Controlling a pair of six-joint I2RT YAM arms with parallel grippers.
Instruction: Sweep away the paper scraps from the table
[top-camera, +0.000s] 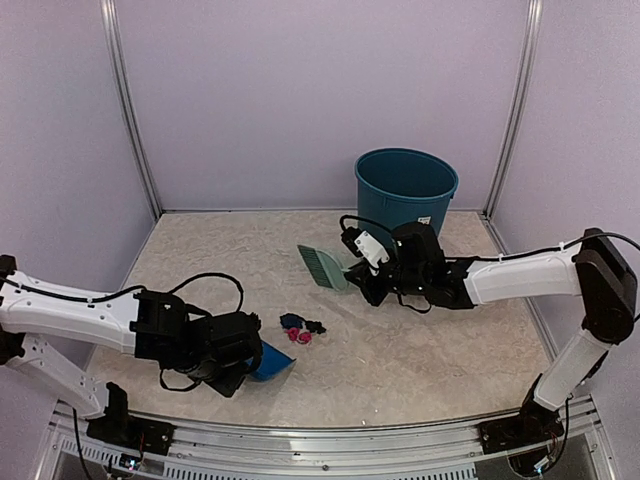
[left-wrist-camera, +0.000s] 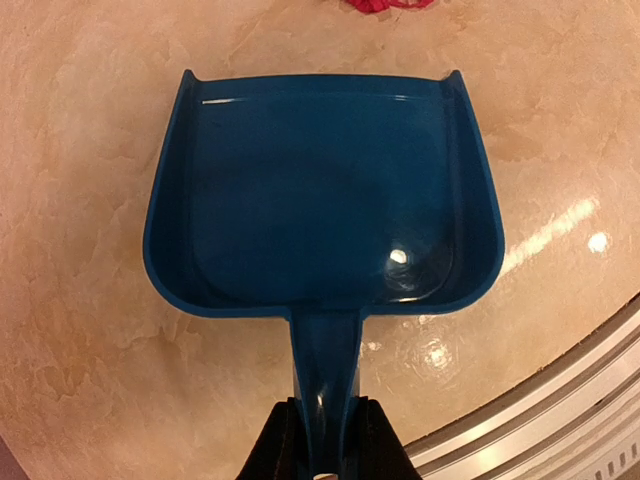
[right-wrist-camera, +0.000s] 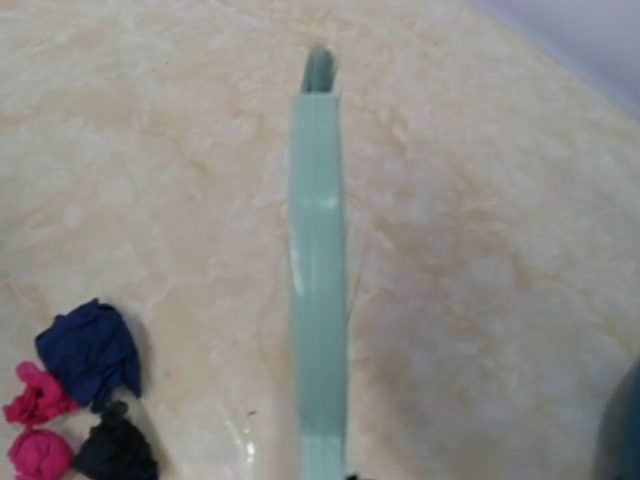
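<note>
Our left claw (left-wrist-camera: 322, 425) clamped on the dustpan (top-camera: 272, 362), right claw (top-camera: 368, 282) clamped on the brush (top-camera: 325, 266), we should sweep low across the bench (top-camera: 430, 350), nudging the paper scraps (top-camera: 300, 328) at frame centre panward.

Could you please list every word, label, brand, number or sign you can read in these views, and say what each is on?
None: no legible text shows in any view.
The blue dustpan, green brush, paper scraps and table show no lettering, number or sign; the teal bin has a white sticker, too small to read.
</note>
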